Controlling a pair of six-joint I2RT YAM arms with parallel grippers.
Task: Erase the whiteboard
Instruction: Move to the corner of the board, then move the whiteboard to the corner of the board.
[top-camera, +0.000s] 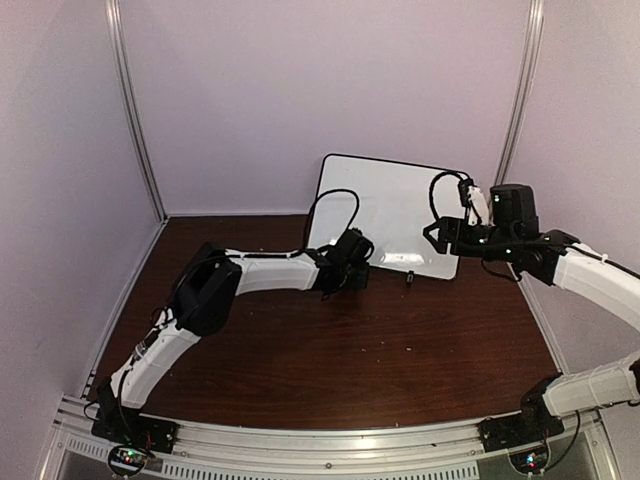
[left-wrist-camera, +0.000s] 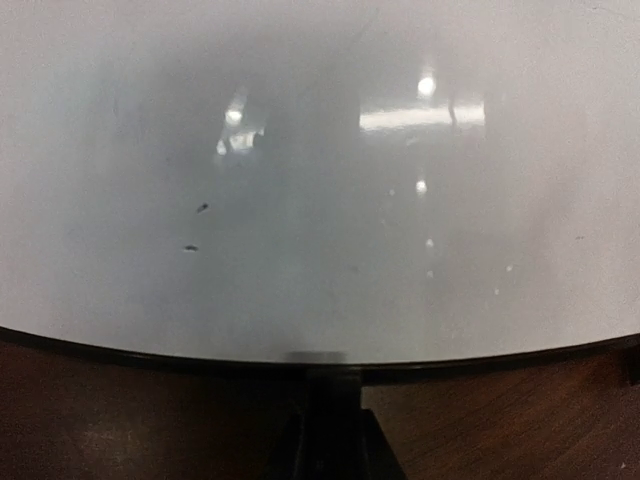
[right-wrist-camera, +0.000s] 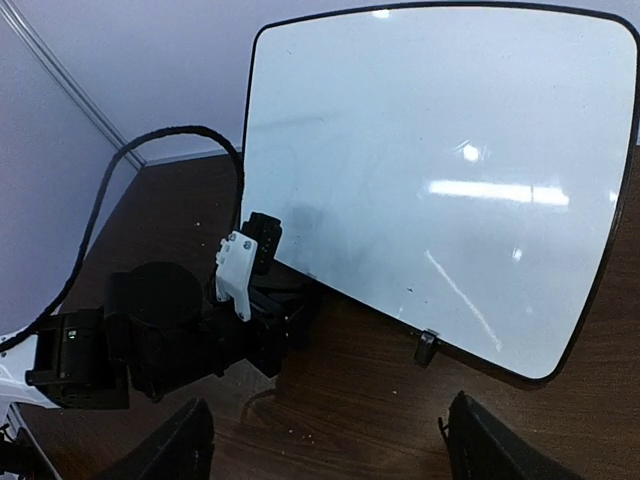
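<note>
Standing tilted back at the far side of the worktop (top-camera: 350, 350), the whiteboard (top-camera: 390, 205) has its long axis running left to right and its face turned toward both arms. The left arm (top-camera: 265, 272) reaches in low, and the left jaws sit just beside the board's lower left edge. From the left wrist the white face fills the view ahead and above, so this arm is the nearer one. The left jaws are nearly closed, most likely gripping something. The right jaws hang in front of the board's right part, a little apart from it, their fingers (right-wrist-camera: 185, 445) spread wide around nothing. The face looks almost blank. Two dark specks (left-wrist-camera: 203, 208) show left of centre, above the bottom frame, so I judge that a short upward pass by the left arm is what is left.
</note>
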